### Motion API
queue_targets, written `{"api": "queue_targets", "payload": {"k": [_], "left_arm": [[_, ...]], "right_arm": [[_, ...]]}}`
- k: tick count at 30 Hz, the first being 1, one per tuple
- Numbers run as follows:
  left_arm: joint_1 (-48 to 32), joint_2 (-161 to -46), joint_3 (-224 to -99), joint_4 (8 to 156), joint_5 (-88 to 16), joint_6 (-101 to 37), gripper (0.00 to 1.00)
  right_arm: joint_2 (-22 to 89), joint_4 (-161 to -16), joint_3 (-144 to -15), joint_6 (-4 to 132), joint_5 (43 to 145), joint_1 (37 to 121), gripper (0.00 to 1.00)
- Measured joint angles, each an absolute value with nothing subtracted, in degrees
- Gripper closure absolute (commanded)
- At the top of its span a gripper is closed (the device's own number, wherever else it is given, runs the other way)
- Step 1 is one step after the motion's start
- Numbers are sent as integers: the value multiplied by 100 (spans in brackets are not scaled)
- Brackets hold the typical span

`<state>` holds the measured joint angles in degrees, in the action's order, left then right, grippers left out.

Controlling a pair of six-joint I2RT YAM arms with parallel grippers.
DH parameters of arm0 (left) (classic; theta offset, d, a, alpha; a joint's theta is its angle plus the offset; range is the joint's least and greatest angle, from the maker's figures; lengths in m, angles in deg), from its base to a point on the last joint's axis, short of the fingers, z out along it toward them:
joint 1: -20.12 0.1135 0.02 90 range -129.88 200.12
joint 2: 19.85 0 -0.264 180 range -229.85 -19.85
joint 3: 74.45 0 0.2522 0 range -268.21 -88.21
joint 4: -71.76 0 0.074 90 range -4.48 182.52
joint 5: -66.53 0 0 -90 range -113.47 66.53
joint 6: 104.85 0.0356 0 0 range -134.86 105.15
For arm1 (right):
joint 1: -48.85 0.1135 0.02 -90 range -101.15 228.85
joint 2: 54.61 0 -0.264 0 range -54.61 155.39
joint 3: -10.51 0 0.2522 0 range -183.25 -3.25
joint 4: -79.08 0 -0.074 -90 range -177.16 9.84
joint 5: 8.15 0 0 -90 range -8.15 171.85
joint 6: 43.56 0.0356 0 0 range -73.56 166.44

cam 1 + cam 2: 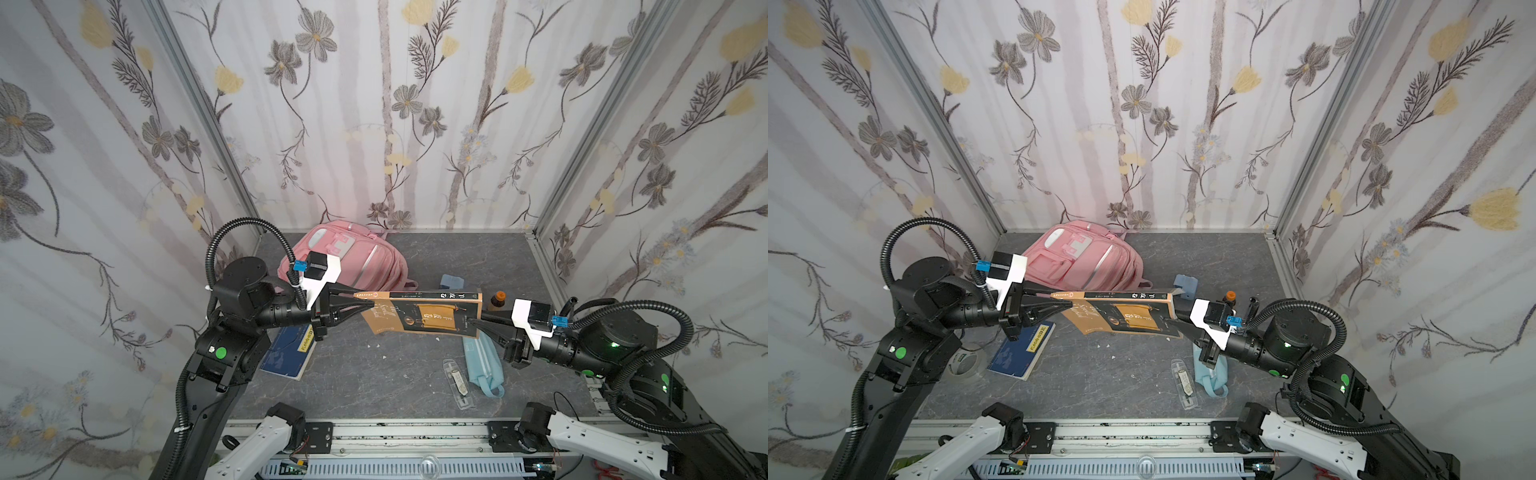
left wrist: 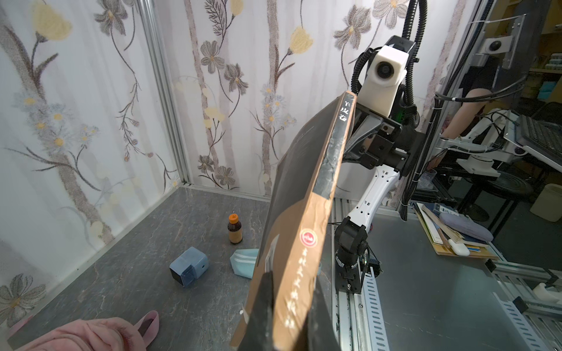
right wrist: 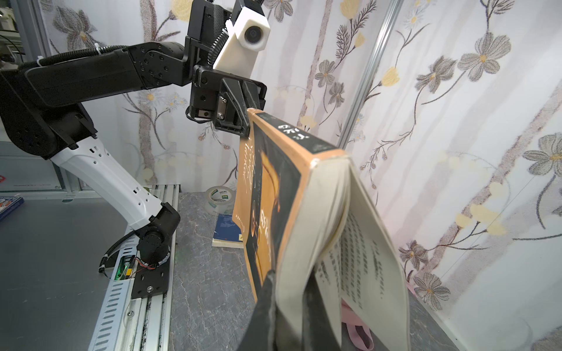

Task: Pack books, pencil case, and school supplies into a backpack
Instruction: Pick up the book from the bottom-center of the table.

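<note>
Grey marbled surface (image 1: 374, 374), flowered curtain on three sides. Contents, left to right:

1. Tape roll (image 1: 966, 365): flat at the near left edge, unpacked.
2. Dark blue book (image 1: 286, 353): flat, partly under the left arm, unpacked.
3. Backpack (image 1: 357, 266): pink, lying far left, pockets up. I cannot tell whether its main mouth is open.
4. Left tool (image 1: 369, 304): narrow, clamped on the left end of the brown-gold book (image 1: 428, 318), close to the spine.
5. Brown-gold book: in the air over mid-surface, spine uppermost, slung between both tools, just in front of the backpack.
6. Pale-blue gadget (image 1: 1185, 284) and brown bottle (image 1: 497, 301): standing behind the book's right end.
7. Right tool (image 1: 472, 321): narrow, pinching the book's right end by the front cover and some pages only. The remaining pages fan loose on the far side.
8. Pencil case (image 1: 484, 370) and clear case (image 1: 459, 382): lying near right, unpacked.

Handling note, my judgement: move both arms as one, so the paperback neither buckles nor tears. If one tool must release, the spine-side grip looks the safer one to keep. Lead into the bag spine first, or the loose pages will likely snag.
</note>
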<state>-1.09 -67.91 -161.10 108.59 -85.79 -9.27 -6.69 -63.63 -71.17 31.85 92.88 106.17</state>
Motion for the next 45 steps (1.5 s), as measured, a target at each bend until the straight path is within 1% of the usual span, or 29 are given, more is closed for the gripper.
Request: {"api": "queue_targets", "payload": {"k": [1, 2, 3, 4, 5, 6, 13, 19, 21, 24, 28, 31, 34, 37, 39, 43, 45], "left_arm": [[-103, -6729, -16053, 10811, -8581, -960, 100], [-103, -6677, -15992, 10778, -8577, -1030, 100], [-103, -6633, -15920, 10719, -8577, -1041, 100], [-103, -6598, -15841, 10667, -8564, -1045, 100], [-98, -6550, -15736, 10632, -8533, -1078, 100], [-96, -6511, -15664, 10676, -8513, -1071, 100], [-87, -6316, -15489, 10850, -8389, -1078, 100], [-92, -6168, -15430, 10850, -8398, -1078, 100], [-92, -6174, -15421, 10850, -8395, -1078, 100], [-92, -6179, -15417, 10850, -8393, -1078, 100], [-92, -6179, -15415, 10850, -8391, -1078, 100], [-92, -6159, -15415, 10850, -8391, -1078, 100], [-92, -6133, -15426, 10850, -8391, -1078, 100], [-92, -6102, -15439, 10853, -8391, -1078, 100], [-92, -6098, -15482, 10857, -8391, -1076, 100], [-92, -6104, -15530, 10894, -8382, -1076, 100], [-92, -6113, -15541, 10938, -8389, -1076, 100]], "right_arm": [[-665, -6409, -7115, 3185, 9240, 10619, 100], [-658, -6472, -7106, 3187, 9168, 10626, 86], [-656, -6511, -7100, 3192, 9113, 10626, 60], [-654, -6548, -7089, 3216, 9045, 10626, 31], [-652, -6634, -7073, 3248, 8888, 10622, 10], [-652, -6780, -7069, 3248, 8750, 10619, 2], [-818, -7731, -7065, 3135, 8567, 10615, 0], [-785, -7742, -7309, 2956, 8772, 10611, 1], [-667, -7683, -7427, 2942, 8929, 10611, 11], [-405, -7517, -7589, 2956, 9187, 10611, 16], [-79, -7268, -7677, 3047, 9618, 10604, 20], [21, -7115, -7677, 3098, 9773, 10604, 22], [85, -7099, -7674, 3143, 9917, 10584, 27], [153, -7099, -7674, 3203, 10101, 10554, 29], [214, -7095, -7677, 3205, 10210, 10525, 33], [284, -7025, -7677, 3203, 10341, 10440, 35], [297, -6973, -7650, 3200, 10437, 10396, 39]]}}
